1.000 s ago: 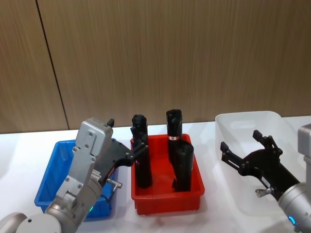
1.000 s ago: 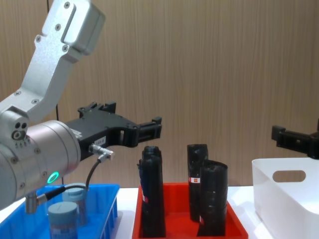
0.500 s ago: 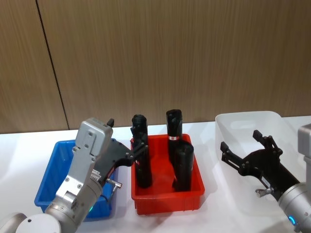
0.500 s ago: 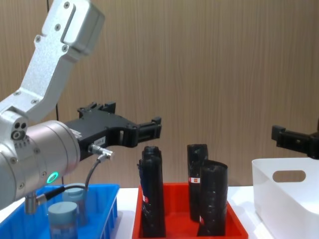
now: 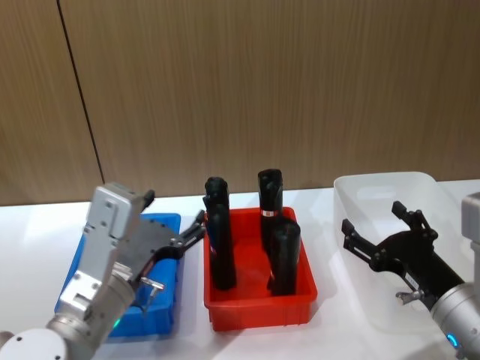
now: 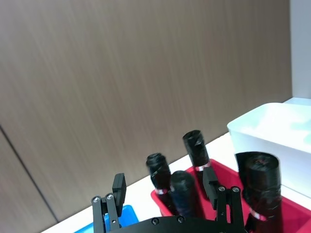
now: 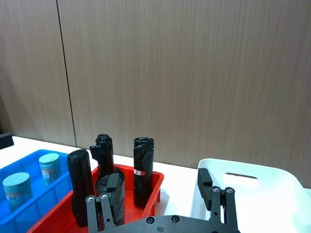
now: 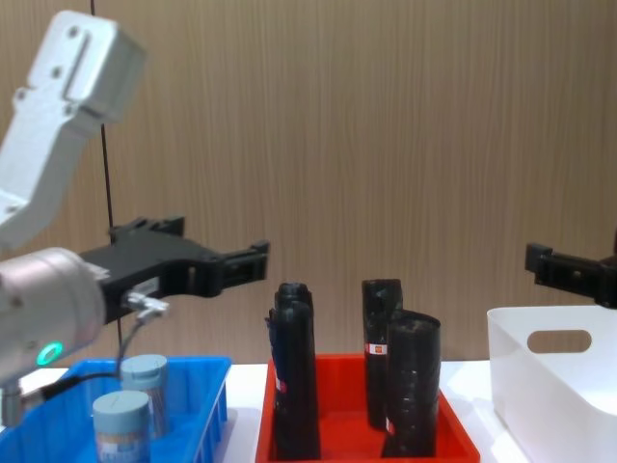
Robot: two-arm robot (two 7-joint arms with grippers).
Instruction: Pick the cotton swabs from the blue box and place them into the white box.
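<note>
— Where's the left arm?

— I have it raised over the blue box (image 5: 169, 222). The wrist housing sits high, and the left gripper (image 6: 164, 183) reaches out level towards the red tray (image 5: 259, 311). Its fingers are spread wide with nothing between them.

— And the swabs?

— I see two jars of swabs (image 8: 145, 378) standing upright in the blue box, one just behind the other. They are below the gripper, and it isn't touching them.

— What about the right side?

— My right gripper (image 5: 373, 217) hangs over the white box (image 5: 382, 184), above its rim. It is angled up and back towards the wall. Its fingers are wide apart too and hold nothing.

— What's between the boxes?

— The red tray, with black rolls (image 5: 283, 255) standing upright in it. The left gripper's fingertips stop short of the nearest roll, and they don't touch it.
</note>
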